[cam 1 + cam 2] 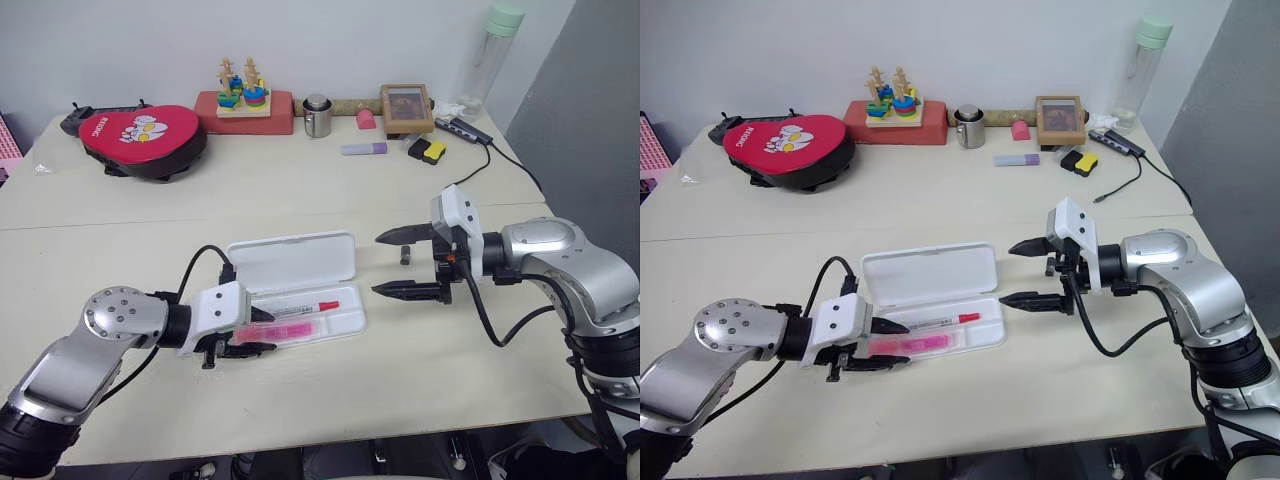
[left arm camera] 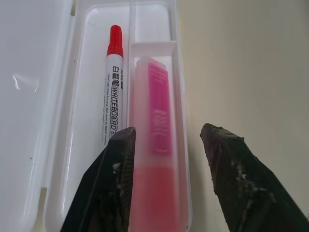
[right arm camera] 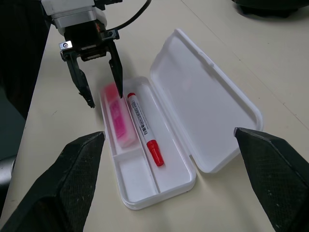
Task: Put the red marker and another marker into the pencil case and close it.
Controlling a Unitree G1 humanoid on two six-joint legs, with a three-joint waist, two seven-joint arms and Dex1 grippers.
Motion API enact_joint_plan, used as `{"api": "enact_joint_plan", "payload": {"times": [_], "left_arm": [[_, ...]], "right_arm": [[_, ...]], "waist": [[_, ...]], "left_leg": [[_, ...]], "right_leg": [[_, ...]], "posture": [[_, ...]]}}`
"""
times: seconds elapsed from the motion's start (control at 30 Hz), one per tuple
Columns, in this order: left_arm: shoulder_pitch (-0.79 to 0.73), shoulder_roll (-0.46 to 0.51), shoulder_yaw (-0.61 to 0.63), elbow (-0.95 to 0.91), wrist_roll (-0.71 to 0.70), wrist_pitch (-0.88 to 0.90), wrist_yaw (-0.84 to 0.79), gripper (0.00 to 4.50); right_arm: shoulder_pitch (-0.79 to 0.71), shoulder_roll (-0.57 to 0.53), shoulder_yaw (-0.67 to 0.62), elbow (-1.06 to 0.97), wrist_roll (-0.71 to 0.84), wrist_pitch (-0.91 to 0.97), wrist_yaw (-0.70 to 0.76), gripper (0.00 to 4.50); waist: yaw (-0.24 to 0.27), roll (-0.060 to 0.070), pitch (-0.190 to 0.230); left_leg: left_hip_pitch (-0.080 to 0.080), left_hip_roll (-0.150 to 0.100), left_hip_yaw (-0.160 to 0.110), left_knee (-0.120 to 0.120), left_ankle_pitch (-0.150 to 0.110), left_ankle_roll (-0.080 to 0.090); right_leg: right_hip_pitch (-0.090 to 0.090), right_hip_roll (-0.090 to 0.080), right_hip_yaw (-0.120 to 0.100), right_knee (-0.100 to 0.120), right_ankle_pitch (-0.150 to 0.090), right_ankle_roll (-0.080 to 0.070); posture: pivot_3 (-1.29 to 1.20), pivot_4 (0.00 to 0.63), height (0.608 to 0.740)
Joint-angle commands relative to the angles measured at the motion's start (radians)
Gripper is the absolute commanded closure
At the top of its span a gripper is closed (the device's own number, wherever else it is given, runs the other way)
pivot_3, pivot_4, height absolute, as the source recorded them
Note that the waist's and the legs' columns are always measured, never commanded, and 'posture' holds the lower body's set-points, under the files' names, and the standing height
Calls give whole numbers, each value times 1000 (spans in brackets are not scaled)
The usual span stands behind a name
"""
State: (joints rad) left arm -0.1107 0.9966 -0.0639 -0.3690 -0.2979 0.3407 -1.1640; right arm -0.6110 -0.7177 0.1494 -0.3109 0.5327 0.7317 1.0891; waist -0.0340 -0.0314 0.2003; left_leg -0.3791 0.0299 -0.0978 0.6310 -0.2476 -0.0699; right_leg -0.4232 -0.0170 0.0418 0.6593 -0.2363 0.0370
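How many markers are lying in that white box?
2: the red marker in the long slot beside the lid, and the pink highlighter in the outer slot next to it. None seem hidden.

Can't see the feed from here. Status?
Both grippers open: left straddling highlighter, right clear. Red marker and highlighter in case. Lid open, unobstructed.

Silver arms, white wrists, black fingers (image 3: 115,63), cables

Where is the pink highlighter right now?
The pink highlighter lies in the open pencil case's front compartment, beside the red marker, on the robot's left, with the left gripper's open fingers straddling its end.
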Motion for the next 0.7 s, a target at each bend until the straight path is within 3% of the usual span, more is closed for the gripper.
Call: {"api": "enact_joint_plan", "payload": {"times": [0.03,0.23,0.4,0.7], "left_arm": [[-17,-21,4,-2,17,-20,24,1169],[-28,-37,79,-51,-101,83,30,88],[-39,-2,193,-126,-260,240,22,42],[-14,72,372,-198,-367,362,46,42]], "right_arm": [[-25,-2,-20,-39,18,1,-2,0],[-42,7,4,9,-51,-30,-44,0],[-66,28,53,123,-178,-67,-129,0],[-67,71,90,272,-313,-24,-250,0]], "waist": [[0,0,0],[0,0,0],[-2,0,0],[-9,0,0]], "left_leg": [[0,0,0,0,0,0],[0,0,0,0,0,0],[0,0,0,1,0,0],[0,0,0,1,0,0]], "right_leg": [[0,0,0,0,0,0],[0,0,0,0,0,0],[0,0,0,1,0,0],[0,0,0,1,0,0]], "posture": [[0,150,740],[0,150,740],[0,150,740],[0,150,740]]}}
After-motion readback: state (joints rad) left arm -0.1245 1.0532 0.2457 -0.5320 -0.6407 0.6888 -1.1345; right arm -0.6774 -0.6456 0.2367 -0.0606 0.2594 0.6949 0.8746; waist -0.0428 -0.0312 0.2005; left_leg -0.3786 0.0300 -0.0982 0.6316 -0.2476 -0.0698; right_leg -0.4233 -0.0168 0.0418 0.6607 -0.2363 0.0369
